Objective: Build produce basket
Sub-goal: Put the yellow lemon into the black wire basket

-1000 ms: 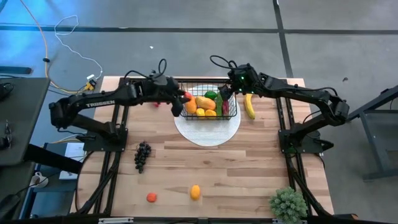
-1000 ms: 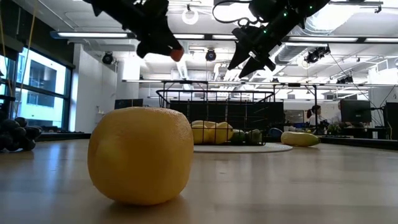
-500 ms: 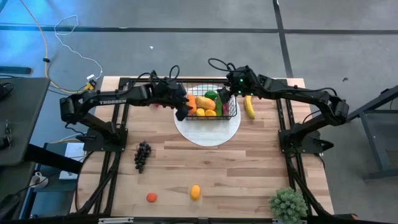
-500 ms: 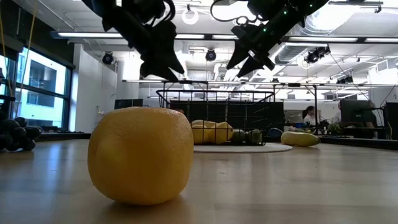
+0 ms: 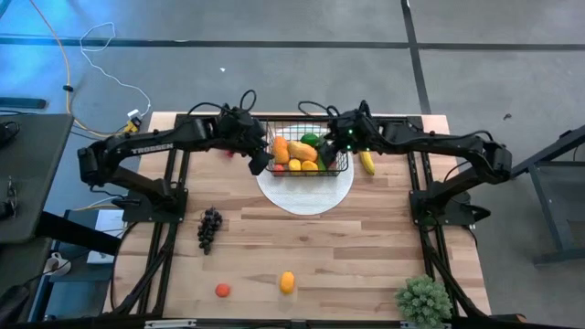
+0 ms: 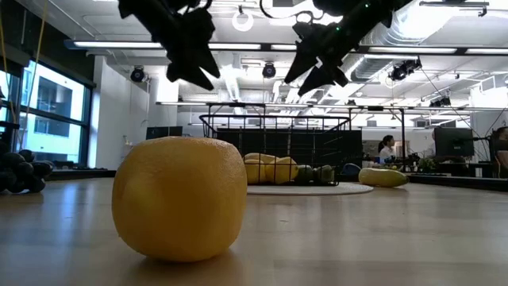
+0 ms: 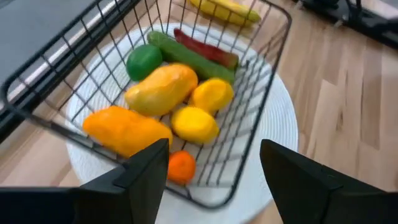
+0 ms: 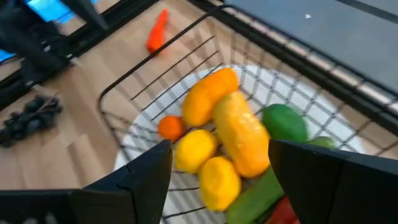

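**Hovering both claws over the loaded basket, nothing gripped**

Table (image 5: 366, 247) is light wood; both arms reach in from opposite sides and meet over the basket.

Left gripper (image 5: 258, 157): above the basket's left end, fingers (image 7: 149, 168) spread wide, nothing between them. Directly below and ahead of it is the basket interior.

Right gripper (image 5: 340, 146): above the basket's right end, fingers (image 8: 149, 171) also wide apart, holding nothing. Low view shows both claws clear above the basket rim, not touching it.

White plate (image 5: 306, 196): under both claws, carrying the basket.

Basket (image 5: 345, 157): black wire, sitting on the plate, between and below the two claws. Contents: two orange mangoes (image 7: 160, 90), two lemons (image 7: 194, 123), a green round piece (image 7: 143, 60), a green pepper (image 7: 186, 56), a red pepper (image 7: 208, 48), and a small orange-red tomato (image 7: 181, 168) in the corner nearest the left claw.

Banana (image 5: 367, 162): on the table just outside the basket, on the right claw's side.

Grapes (image 5: 209, 228): on the table, well away from the left claw.

Carrot (image 8: 157, 30): on the table beyond the basket's left end, seen from the right wrist.

Loose lemon (image 5: 287, 281) and a small red piece (image 5: 222, 290): near the front edge, far from both claws.

Green plant (image 5: 423, 299): front right corner.
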`<state>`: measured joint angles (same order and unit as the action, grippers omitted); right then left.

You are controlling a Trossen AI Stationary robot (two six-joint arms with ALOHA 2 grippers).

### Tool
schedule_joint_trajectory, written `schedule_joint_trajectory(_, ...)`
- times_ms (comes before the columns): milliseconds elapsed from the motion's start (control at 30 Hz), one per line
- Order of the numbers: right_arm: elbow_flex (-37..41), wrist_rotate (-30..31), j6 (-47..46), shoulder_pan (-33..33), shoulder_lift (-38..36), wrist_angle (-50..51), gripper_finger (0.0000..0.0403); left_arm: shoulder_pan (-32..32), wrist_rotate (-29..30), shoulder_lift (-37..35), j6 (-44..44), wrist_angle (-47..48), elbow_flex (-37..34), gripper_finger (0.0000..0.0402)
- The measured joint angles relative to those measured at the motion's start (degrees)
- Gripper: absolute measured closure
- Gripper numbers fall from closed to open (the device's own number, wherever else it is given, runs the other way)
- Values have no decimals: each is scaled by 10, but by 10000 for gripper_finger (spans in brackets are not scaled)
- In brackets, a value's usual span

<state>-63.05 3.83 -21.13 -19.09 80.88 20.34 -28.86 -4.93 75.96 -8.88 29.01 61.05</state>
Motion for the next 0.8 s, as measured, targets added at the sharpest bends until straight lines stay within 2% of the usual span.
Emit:
schedule_joint_trajectory(133, 0, 0, 0, 35, 0, -7, 155, 10, -10, -22, -7, 88, 11, 162)
schedule_joint_trajectory(300, 0, -3, 1, 68, 0, -22, 155, 38, -68, -73, -75, 143, 13, 162)
schedule_joint_trajectory(600, 0, -2, -5, 117, 0, -22, 155, 141, -60, -137, -220, 193, 13, 163)
schedule_joint_trajectory(800, -27, -13, 48, 170, 0, -13, 155, 228, -22, -152, -326, 224, 13, 163)
